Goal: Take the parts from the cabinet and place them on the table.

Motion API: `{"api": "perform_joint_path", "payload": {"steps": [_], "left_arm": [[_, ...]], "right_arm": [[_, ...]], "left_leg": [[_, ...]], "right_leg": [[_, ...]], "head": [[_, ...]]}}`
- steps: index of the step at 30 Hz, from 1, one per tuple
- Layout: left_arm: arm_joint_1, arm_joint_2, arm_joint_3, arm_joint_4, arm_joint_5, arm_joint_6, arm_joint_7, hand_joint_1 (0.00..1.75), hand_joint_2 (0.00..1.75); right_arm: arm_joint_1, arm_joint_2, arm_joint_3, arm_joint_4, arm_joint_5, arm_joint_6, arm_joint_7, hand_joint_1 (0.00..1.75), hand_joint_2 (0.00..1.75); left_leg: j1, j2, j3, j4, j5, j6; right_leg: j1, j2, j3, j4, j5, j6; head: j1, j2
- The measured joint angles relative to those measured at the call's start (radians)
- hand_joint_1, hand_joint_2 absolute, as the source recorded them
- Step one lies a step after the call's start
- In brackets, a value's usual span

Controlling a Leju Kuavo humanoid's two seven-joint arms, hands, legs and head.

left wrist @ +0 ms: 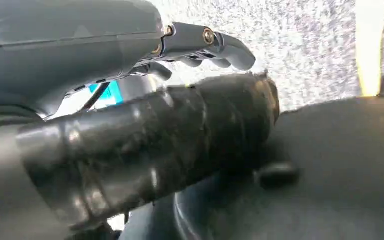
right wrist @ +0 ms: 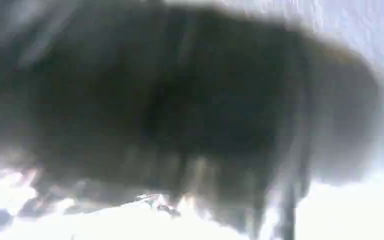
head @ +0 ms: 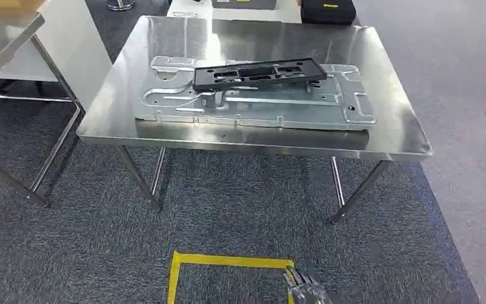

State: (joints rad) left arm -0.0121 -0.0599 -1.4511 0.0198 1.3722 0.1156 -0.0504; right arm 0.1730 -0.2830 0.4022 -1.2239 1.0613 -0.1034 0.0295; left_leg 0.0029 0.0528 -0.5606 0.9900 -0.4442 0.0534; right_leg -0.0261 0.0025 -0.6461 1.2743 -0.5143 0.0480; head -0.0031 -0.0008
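A large grey pressed-metal panel lies flat on the steel table in the head view. A long black plastic frame rests on top of the panel, toward its far side. My right hand shows only as a silver sliver at the bottom edge, low over the carpet and well short of the table; the right wrist view is a dark blur. In the left wrist view my left hand hangs over the carpet, its thick thumb and dark fingers holding nothing.
Yellow floor tape marks a square on the grey carpet in front of the table. A second steel table stands at the left. A black case sits beyond the table's far edge.
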Motion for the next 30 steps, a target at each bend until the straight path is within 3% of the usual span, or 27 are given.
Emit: {"api": "perform_joint_path", "payload": {"steps": [1,2,3,4,7,8,9,11,12,13,14,15,16,17,18,19,20,22,23,24,25,26,27,28,29,30], "left_arm": [[-0.001,0.0,0.0,0.0,0.003,0.0,0.0,0.0,0.0],[-0.004,0.0,0.001,0.0,0.011,0.0,0.001,0.0,0.0],[-0.006,0.0,0.002,0.0,0.013,0.0,0.002,0.0,0.0],[-0.006,0.0,0.003,0.0,0.022,0.001,0.003,0.0,0.0],[-0.004,-0.001,0.017,0.0,0.061,0.026,0.002,0.0,0.0],[-0.002,-0.005,0.026,0.0,0.072,0.037,0.002,0.0,0.0],[-0.001,-0.01,0.033,0.0,0.077,0.043,0.007,0.0,0.0],[0.0,-0.018,0.035,0.0,0.078,0.051,0.021,0.0,0.0],[-0.001,-0.021,0.035,0.0,0.073,0.061,0.029,0.0,0.0],[-0.005,-0.025,0.035,0.0,0.071,0.069,0.031,0.0,0.0],[-0.008,-0.026,0.034,0.0,0.063,0.083,0.03,0.0,0.0],[-0.01,-0.028,0.034,0.0,0.059,0.091,0.029,0.0,0.0],[-0.012,-0.028,0.032,0.0,0.056,0.092,0.026,0.0,0.0],[-0.014,-0.028,0.031,0.0,0.05,0.092,0.019,0.0,0.0],[-0.015,-0.026,0.029,0.0,0.047,0.092,0.014,0.0,0.0],[-0.015,-0.026,0.027,0.0,0.041,0.092,0.01,0.0,0.0],[-0.015,-0.026,0.026,0.0,0.04,0.092,0.005,0.0,0.0],[-0.018,-0.025,0.025,0.0,0.04,0.095,0.003,0.0,0.0],[-0.02,-0.028,0.025,0.0,0.04,0.095,0.002,0.0,0.0],[-0.024,-0.028,0.025,0.0,0.04,0.097,0.001,0.0,0.0],[-0.025,-0.029,0.024,0.0,0.04,0.097,0.001,0.0,0.0],[-0.022,-0.029,0.024,0.0,0.04,0.097,0.001,0.0,0.0],[-0.019,-0.03,0.024,0.0,0.041,0.098,0.0,0.0,0.0],[-0.019,-0.03,0.024,0.0,0.041,0.099,0.0,0.0,0.0],[-0.02,-0.03,0.024,0.0,0.041,0.099,0.001,0.0,0.0],[-0.021,-0.031,0.024,0.0,0.04,0.099,0.001,0.0,0.0]], "right_arm": [[-0.028,0.01,-0.087,0.161,-0.092,0.002,-0.059,0.0,0.0],[-0.055,0.023,-0.21,0.338,-0.197,0.031,-0.067,0.0,0.0],[-0.076,0.032,-0.269,0.413,-0.245,0.05,-0.057,0.0,0.0],[-0.086,0.042,-0.356,0.513,-0.324,0.077,-0.024,0.0,0.0],[-0.094,0.086,-0.563,0.679,-0.548,0.094,0.067,0.0,0.0],[-0.101,0.123,-0.642,0.716,-0.62,0.093,0.095,0.0,0.0],[-0.103,0.171,-0.73,0.735,-0.677,0.089,0.122,0.0,0.0],[-0.105,0.245,-0.878,0.74,-0.721,0.057,0.132,0.0,0.0],[-0.108,0.297,-0.963,0.743,-0.724,0.032,0.122,0.0,0.0],[-0.113,0.325,-1.001,0.743,-0.721,0.023,0.109,0.0,0.0],[-0.12,0.352,-1.058,0.746,-0.707,0.028,0.073,0.0,0.0],[-0.129,0.363,-1.1,0.749,-0.69,0.045,0.038,0.0,0.0],[-0.136,0.367,-1.131,0.752,-0.676,0.062,0.011,0.0,0.0],[-0.142,0.374,-1.168,0.759,-0.656,0.089,-0.026,0.0,0.0],[-0.15,0.378,-1.192,0.764,-0.638,0.112,-0.055,0.0,0.0],[-0.156,0.382,-1.208,0.768,-0.616,0.134,-0.086,0.0,0.0],[-0.155,0.382,-1.222,0.77,-0.586,0.151,-0.124,0.0,0.0],[-0.154,0.388,-1.236,0.776,-0.551,0.167,-0.163,0.0,0.0],[-0.154,0.387,-1.248,0.778,-0.544,0.167,-0.165,0.0,0.0],[-0.157,0.394,-1.254,0.781,-0.541,0.171,-0.169,0.0,0.0],[-0.162,0.394,-1.256,0.782,-0.541,0.173,-0.171,0.0,0.0],[-0.164,0.397,-1.258,0.784,-0.54,0.174,-0.172,0.0,0.0],[-0.164,0.402,-1.259,0.786,-0.54,0.176,-0.174,0.0,0.0],[-0.164,0.406,-1.26,0.788,-0.538,0.176,-0.174,0.0,0.0],[-0.164,0.407,-1.263,0.789,-0.537,0.175,-0.175,0.0,0.0],[-0.164,0.407,-1.266,0.79,-0.536,0.175,-0.176,0.0,0.0]], "left_leg": [[-0.001,0.008,-0.02,0.012,0.004,-0.002],[-0.005,0.012,-0.038,0.028,0.008,-0.005],[-0.011,0.016,-0.048,0.036,0.012,-0.008],[-0.013,0.017,-0.052,0.045,0.015,-0.012],[-0.007,0.038,-0.051,0.038,0.038,-0.033],[-0.004,0.028,-0.059,0.044,0.027,-0.044],[-0.001,-0.004,-0.07,0.069,-0.023,-0.055],[0.0,-0.035,-0.099,0.186,-0.149,-0.061],[-0.001,-0.042,-0.11,0.258,-0.194,-0.062],[-0.002,-0.044,-0.109,0.301,-0.204,-0.06],[-0.003,-0.046,-0.091,0.306,-0.186,-0.055],[-0.004,-0.048,-0.053,0.27,-0.15,-0.048],[-0.007,-0.055,0.0,0.203,-0.113,-0.039],[-0.009,-0.08,0.067,0.107,-0.087,-0.026],[-0.011,-0.126,0.119,0.02,-0.103,-0.01],[-0.008,-0.137,0.148,-0.034,-0.114,-0.011],[-0.013,-0.131,0.143,-0.029,-0.108,-0.014],[-0.019,-0.114,0.133,-0.038,-0.091,-0.005],[-0.001,-0.094,0.128,-0.058,-0.067,0.001],[-0.002,-0.079,0.117,-0.063,-0.053,0.008],[-0.003,-0.065,0.104,-0.064,-0.044,0.016],[-0.004,-0.05,0.091,-0.063,-0.036,0.016],[-0.004,-0.036,0.078,-0.059,-0.027,0.014],[-0.004,-0.019,0.06,-0.053,-0.019,0.012],[-0.003,-0.004,0.044,-0.044,-0.012,0.008],[-0.001,0.009,0.026,-0.033,-0.005,0.003]], "right_leg": [[-0.002,-0.01,0.051,-0.059,0.037,0.001],[-0.003,-0.041,0.125,-0.154,0.033,-0.001],[0.004,-0.074,0.164,-0.23,-0.024,-0.005],[0.011,-0.075,0.183,-0.267,-0.036,-0.015],[0.015,-0.055,0.158,-0.268,-0.014,-0.04],[0.01,-0.049,0.148,-0.274,0.002,-0.049],[0.012,-0.04,0.133,-0.273,0.014,-0.056],[0.014,-0.024,0.103,-0.273,0.036,-0.069],[0.015,-0.009,0.084,-0.271,0.05,-0.07],[0.017,0.004,0.065,-0.269,0.063,-0.07],[0.018,0.018,0.052,-0.267,0.075,-0.07],[0.02,0.031,0.035,-0.264,0.088,-0.07],[0.022,0.045,0.021,-0.262,0.099,-0.069],[0.023,0.058,0.01,-0.261,0.11,-0.067],[0.021,0.066,0.001,-0.261,0.12,-0.065],[0.025,0.073,-0.004,-0.26,0.131,-0.059],[0.018,0.082,-0.006,-0.269,0.144,-0.052],[0.014,0.107,-0.01,-0.285,0.17,-0.037],[0.022,0.11,-0.015,-0.286,0.174,-0.033],[0.024,0.063,-0.027,-0.266,0.126,-0.031],[0.022,0.036,-0.042,-0.22,0.063,-0.029],[0.018,0.017,-0.056,-0.149,-0.005,-0.023],[0.012,0.009,-0.068,-0.073,-0.053,-0.016],[0.005,0.005,-0.077,-0.003,-0.07,-0.009],[-0.002,0.002,-0.072,0.037,-0.048,-0.001],[-0.008,-0.001,-0.051,0.038,-0.006,0.006]], "head": [[0.0,0.0],[0.0,0.0],[0.0,0.0],[0.0,0.0],[0.003,0.0],[0.003,0.0],[0.002,0.0],[0.001,0.0],[0.001,0.0],[0.0,0.0],[0.0,0.0],[0.0,0.0],[0.0,0.0],[0.001,0.0],[0.002,0.0],[0.002,0.0],[0.001,0.0],[0.001,0.0],[0.001,0.0],[0.003,0.0],[0.003,0.0],[0.003,0.0],[0.002,0.0],[0.003,0.0],[0.003,0.0],[0.003,0.0]]}}
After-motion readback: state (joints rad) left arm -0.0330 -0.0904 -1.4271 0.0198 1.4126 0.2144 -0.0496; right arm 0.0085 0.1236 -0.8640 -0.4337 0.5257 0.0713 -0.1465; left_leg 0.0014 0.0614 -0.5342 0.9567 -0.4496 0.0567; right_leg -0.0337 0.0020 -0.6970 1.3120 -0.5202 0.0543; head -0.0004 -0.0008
